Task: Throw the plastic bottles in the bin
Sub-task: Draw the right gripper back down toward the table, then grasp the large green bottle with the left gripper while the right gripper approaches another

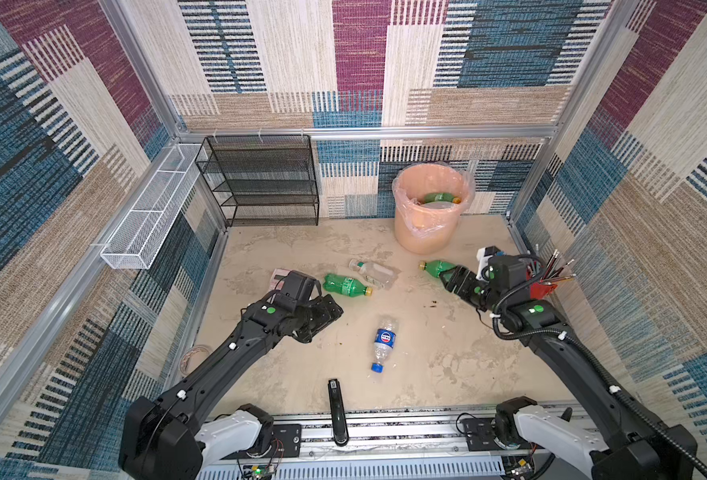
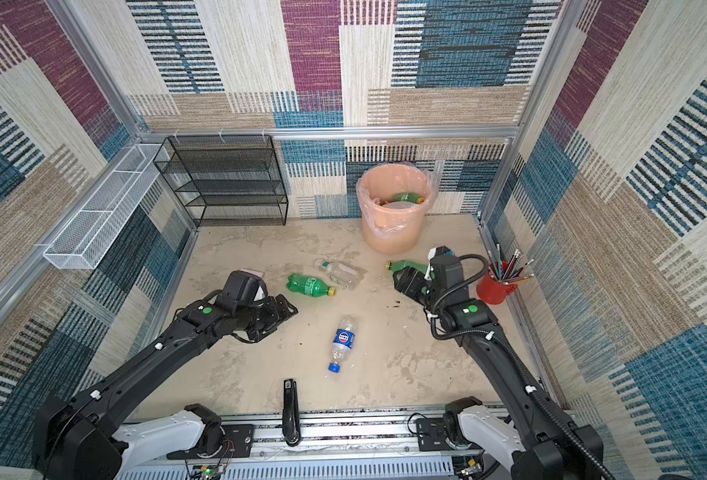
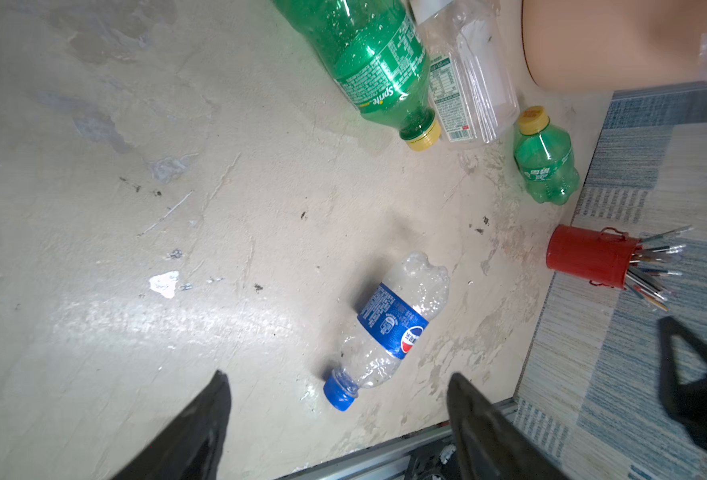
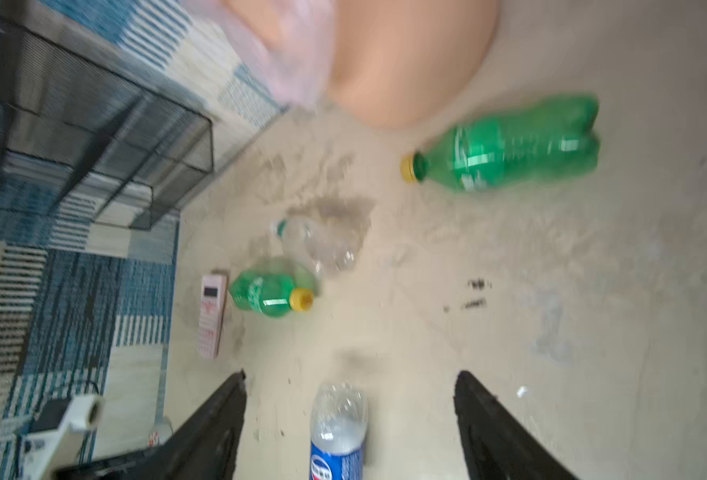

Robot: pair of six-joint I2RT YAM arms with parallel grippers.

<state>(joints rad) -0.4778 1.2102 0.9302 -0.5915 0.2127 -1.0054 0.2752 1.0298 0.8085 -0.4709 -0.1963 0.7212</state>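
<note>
Working outward, I see the blue-capped bottle (image 1: 385, 338) lying nearest, with my left gripper (image 3: 337, 373) beside it, spread wide and empty, probably ready to straddle it. Farther on, a green bottle (image 1: 345, 284) and a clear bottle (image 1: 370, 270) touch. My right gripper (image 4: 350, 372), also wide and empty, is close by a second green bottle (image 1: 437, 267), just short of the bin (image 1: 426, 237), where a third green bottle (image 1: 439, 198) lies.

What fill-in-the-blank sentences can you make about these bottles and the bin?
1. The bottle with the blue label has a ____ cap.
2. Inside the bin, the visible bottle is ____.
3. The pencils stand in a ____ cup.
4. Outside the bin, ____ bottles are on the table.
Missing words: blue, green, red, four.
</note>
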